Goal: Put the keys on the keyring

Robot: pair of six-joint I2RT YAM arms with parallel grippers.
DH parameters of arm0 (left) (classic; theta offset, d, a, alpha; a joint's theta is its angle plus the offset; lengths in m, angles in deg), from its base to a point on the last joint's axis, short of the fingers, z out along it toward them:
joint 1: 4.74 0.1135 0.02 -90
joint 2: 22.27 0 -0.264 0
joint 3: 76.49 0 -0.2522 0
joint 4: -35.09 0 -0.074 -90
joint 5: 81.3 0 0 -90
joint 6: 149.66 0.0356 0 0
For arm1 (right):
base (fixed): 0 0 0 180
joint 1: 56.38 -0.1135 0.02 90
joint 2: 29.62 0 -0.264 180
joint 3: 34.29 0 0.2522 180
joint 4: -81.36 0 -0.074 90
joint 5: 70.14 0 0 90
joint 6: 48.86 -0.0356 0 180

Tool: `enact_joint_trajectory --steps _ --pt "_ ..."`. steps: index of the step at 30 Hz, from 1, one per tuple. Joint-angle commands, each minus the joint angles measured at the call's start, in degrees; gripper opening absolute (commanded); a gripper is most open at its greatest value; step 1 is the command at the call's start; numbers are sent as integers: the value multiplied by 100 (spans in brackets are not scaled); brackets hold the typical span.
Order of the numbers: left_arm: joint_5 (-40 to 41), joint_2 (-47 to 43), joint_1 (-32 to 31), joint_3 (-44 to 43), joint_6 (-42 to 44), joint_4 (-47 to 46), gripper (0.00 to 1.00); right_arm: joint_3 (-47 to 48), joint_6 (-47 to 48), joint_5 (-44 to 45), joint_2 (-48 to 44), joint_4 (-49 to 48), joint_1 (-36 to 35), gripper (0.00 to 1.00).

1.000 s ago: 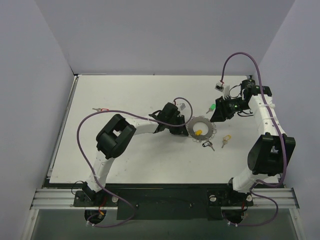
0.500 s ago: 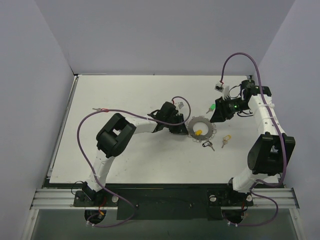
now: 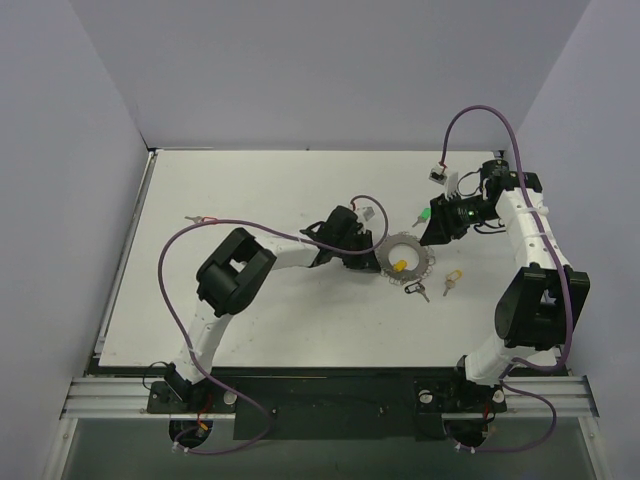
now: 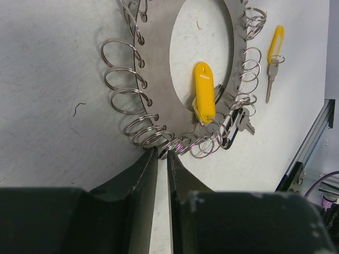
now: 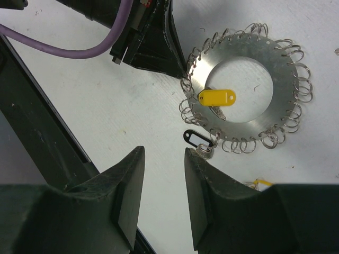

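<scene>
Keyring (image 4: pixel 156 53) top cut off, L wrist

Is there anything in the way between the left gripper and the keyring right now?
Nothing visible. The left gripper has its fingers right at the wire loops rimming the keyring, with only bare table around them. The yellow-headed key lies further in, at the edge of the hollow centre, off that path.
</scene>
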Motion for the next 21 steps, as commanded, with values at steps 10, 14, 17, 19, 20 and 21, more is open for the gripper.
enact_joint_trajectory --steps 10,14,17,19,20,21 --pt "709 -1042 21 1585 -25 -1704 25 -260 1502 167 77 723 -509 33" --pt "1130 -1877 100 2332 256 -2039 28 -691 2967 562 -90 820 -1088 37" --pt "1578 -2762 205 2834 624 -2075 32 -1095 4453 1000 -318 829 -1423 43" --pt "1920 -3377 276 3369 905 -2014 35 -1114 4912 1255 -336 829 -1678 45" --pt "2123 -3625 285 3485 994 -1962 36 -1079 4967 1301 -310 829 -1783 45" --pt "2194 -4071 355 3738 1187 -1935 43 -930 5029 1310 -205 820 -1828 46"
